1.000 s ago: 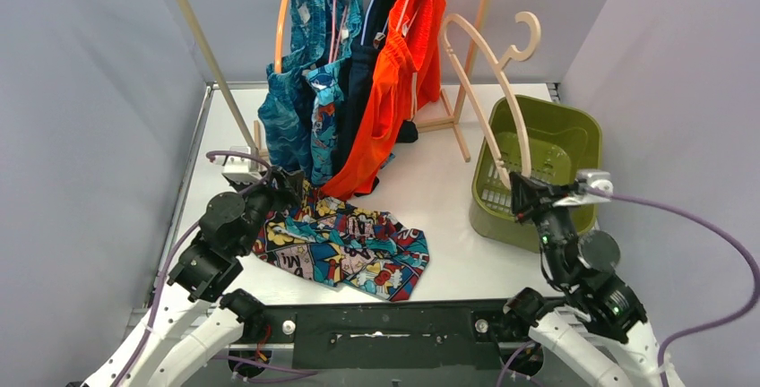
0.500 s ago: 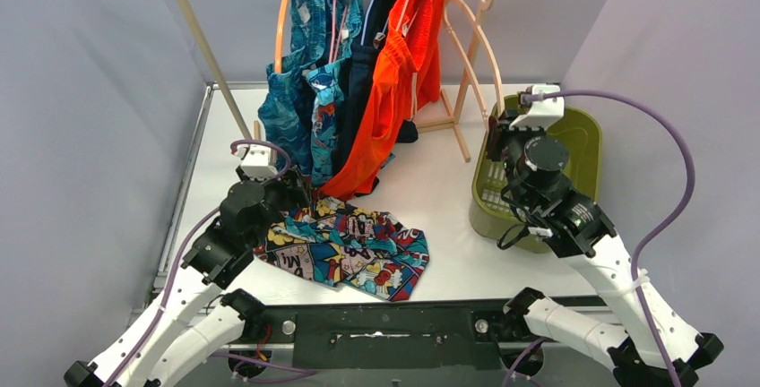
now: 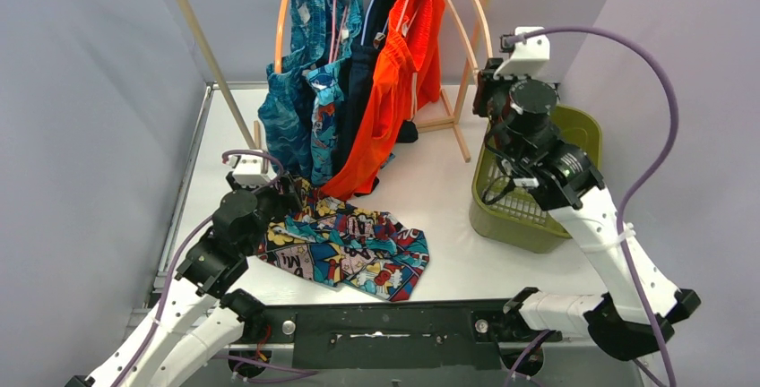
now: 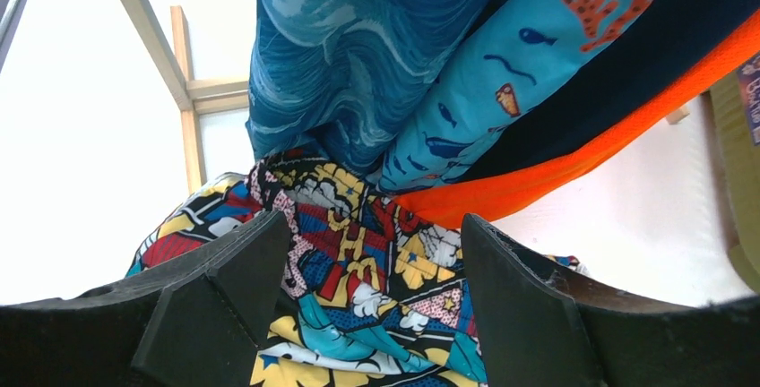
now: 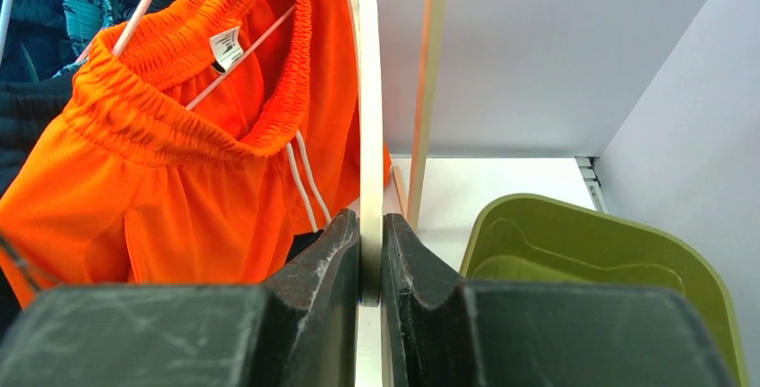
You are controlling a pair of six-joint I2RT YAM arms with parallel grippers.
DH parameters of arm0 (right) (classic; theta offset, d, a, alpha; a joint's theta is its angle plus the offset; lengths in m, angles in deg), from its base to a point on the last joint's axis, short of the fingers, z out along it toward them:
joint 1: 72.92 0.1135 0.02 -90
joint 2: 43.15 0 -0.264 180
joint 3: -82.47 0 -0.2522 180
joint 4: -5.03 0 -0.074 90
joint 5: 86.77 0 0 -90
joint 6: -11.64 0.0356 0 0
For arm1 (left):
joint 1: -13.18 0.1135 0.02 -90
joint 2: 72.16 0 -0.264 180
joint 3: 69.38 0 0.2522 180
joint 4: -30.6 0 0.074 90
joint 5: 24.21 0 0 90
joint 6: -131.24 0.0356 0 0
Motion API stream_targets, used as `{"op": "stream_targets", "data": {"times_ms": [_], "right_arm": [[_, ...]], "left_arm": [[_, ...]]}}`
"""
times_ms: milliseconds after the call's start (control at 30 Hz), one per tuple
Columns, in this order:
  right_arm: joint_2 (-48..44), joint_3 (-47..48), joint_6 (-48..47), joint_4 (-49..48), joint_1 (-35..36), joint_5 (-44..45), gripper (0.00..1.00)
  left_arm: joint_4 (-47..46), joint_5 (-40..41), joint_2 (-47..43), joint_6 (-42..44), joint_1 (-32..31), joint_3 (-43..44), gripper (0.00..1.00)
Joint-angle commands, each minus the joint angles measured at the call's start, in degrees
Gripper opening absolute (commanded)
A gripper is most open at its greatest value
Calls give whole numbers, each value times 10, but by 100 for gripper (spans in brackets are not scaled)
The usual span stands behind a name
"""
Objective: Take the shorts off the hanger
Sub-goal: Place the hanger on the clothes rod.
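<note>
From above, four pairs of shorts hung side by side on hangers from the wooden rack (image 3: 208, 47) at the back of the white worktop (image 3: 430, 172): the teal shorts (image 3: 289, 109) with a wavy leaf print, the turquoise shorts (image 3: 327, 114) with small cartoon figures, the plain navy shorts (image 3: 363, 91), and the plain orange-red shorts (image 3: 394, 91), whose long leg trailed down to the worktop. The multicolour comic-print shorts (image 3: 345, 248) lay off the rack, spread flat and crumpled on the worktop in front of the hanging pairs. The left claw (image 3: 287, 192) sat low at their left edge. The right claw (image 3: 487, 73) was raised above the green basket (image 3: 538, 226), beside the orange-red pair, holding a bare hanger (image 3: 466, 11) of pale wood.

In the left wrist view, the left claw (image 4: 372, 244) was spread wide and gripped nothing; the comic-print fabric (image 4: 358, 262) lay below between its fingers, with the hems of the teal, turquoise, navy and orange-red pairs hanging just beyond.

In the right wrist view, the right claw (image 5: 372, 262) was pinched tight on the thin edge of the bare hanger (image 5: 367, 91). The orange-red shorts (image 5: 179, 154) hung just to its left, showing a gathered elastic waistband, a white label (image 5: 226, 47) and white drawstrings (image 5: 300, 181). The basket's rim (image 5: 609, 235) showed at lower right.
</note>
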Motion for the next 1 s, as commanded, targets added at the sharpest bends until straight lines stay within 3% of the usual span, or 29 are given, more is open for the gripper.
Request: {"op": "stream_targets", "data": {"times_ms": [0,167,233,367,433,467,633,700,833,967], "right_arm": [[55,80,-8,30,0,27,0],[134,158,-5,117,-3,47,0],[132,136,6,125,-5,52,7],[88,52,22,81,-20,40,30],[65,29,34,71,-28,31,58],[52,19,35,69,-30,27,65],[-35,-50,56,48,-31,-20,74],[-85,-101,80,40,-31,-44,76],[-215,-303,124,-42,-30,-131,81],[-321,-524,93,-236,-30,-349,85]], "left_arm": [[-6,10,1,14,7,-6,70],[-3,-21,17,14,27,-1,70],[-1,-32,21,13,33,1,70],[-1,-35,16,12,35,-2,70],[-3,-38,15,13,35,-4,70],[-4,-40,15,12,36,-3,70],[-5,-45,16,12,42,-2,70],[-5,-45,14,11,45,-2,70],[-5,-41,7,7,53,-4,70],[-8,-37,0,2,66,-8,70]]}}
